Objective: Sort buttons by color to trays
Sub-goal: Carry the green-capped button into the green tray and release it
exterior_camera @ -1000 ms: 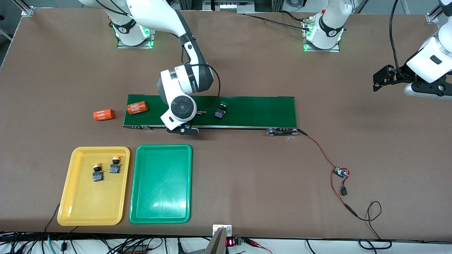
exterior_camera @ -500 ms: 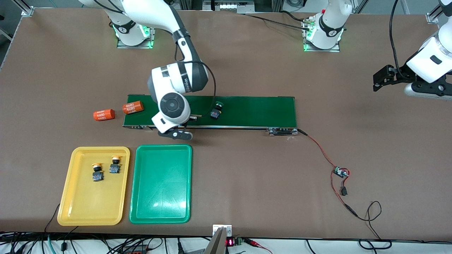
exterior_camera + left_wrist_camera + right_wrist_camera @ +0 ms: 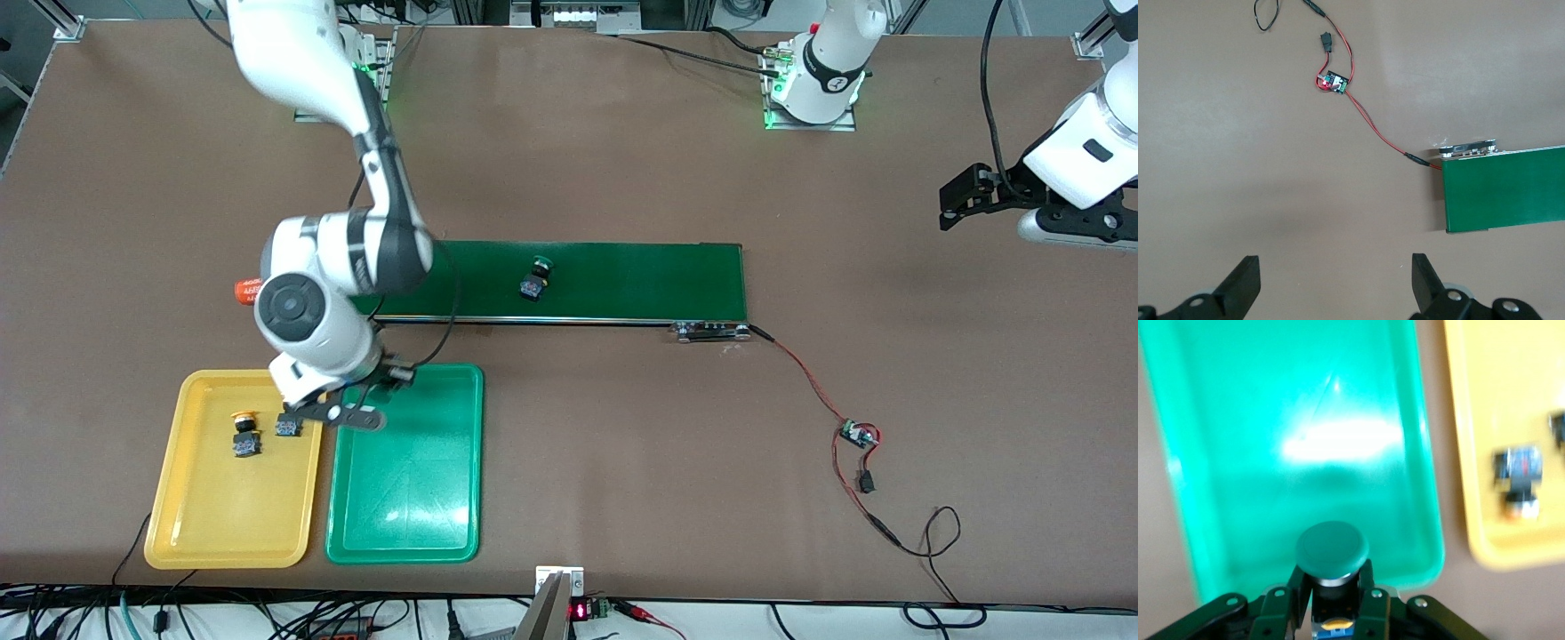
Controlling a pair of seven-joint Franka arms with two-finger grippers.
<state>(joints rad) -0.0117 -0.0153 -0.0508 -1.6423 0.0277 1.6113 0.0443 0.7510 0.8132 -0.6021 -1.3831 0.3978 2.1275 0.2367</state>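
Observation:
My right gripper (image 3: pixel 353 402) is shut on a green button (image 3: pixel 1332 550), cap pointing away from the wrist. It hangs over the belt-side end of the green tray (image 3: pixel 409 484), close to the yellow tray (image 3: pixel 222 516). Two yellow buttons lie in the yellow tray: one in plain sight (image 3: pixel 244 436), the other (image 3: pixel 286 428) partly hidden by the gripper. A second green button (image 3: pixel 535 278) lies on the dark green belt (image 3: pixel 640 280). My left gripper (image 3: pixel 965 197) waits open and empty above bare table at the left arm's end.
An orange numbered cylinder (image 3: pixel 246 290) shows partly from under the right arm, beside the belt's end. A red wire runs from the belt to a small circuit board (image 3: pixel 858 435) with a cable loop. Cables hang along the table edge nearest the front camera.
The right arm swung from the belt to over the trays, carrying the green button. The other green button slid along the belt toward the right arm's end. The left arm stayed still.

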